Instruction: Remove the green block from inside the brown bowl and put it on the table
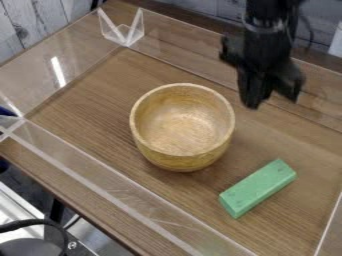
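Observation:
The green block (258,188) lies flat on the table (107,90), to the front right of the brown bowl (183,125) and a short gap away from it. The bowl stands upright and its inside is bare wood. My gripper (259,96) hangs above the table behind and to the right of the bowl, well back from the block. Its black fingers are spread and hold nothing.
Low clear acrylic walls (67,150) edge the tabletop on the left and front. A folded clear acrylic piece (123,28) stands at the back left corner. The arm's black body rises out of the frame at the top right.

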Tool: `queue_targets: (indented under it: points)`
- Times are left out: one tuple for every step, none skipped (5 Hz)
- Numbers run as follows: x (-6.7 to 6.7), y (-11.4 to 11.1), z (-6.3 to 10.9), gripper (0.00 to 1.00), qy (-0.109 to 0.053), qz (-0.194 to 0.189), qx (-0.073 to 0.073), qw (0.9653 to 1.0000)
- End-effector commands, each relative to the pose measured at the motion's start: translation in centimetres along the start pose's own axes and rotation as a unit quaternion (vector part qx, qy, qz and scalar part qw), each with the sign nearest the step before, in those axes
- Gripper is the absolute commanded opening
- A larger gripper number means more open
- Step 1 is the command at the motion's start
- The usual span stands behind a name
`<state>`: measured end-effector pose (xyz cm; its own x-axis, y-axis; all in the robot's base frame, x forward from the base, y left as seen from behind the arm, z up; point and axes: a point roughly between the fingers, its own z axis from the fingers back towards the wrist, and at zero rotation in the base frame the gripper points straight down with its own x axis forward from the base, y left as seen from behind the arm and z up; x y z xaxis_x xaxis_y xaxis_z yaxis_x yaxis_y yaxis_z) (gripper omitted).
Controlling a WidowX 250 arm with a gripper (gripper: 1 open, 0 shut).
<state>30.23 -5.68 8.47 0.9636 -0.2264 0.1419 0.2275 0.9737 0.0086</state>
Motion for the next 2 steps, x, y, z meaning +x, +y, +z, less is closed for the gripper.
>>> queue_targets:
  points:
    - [2.0, -0.5, -0.6, 0.00, -0.024, -0.012, -0.003, 0.9996]
    - [2.7, -0.8, -2.6, 0.00, -0.015, -0.019, -0.005, 0.9997]
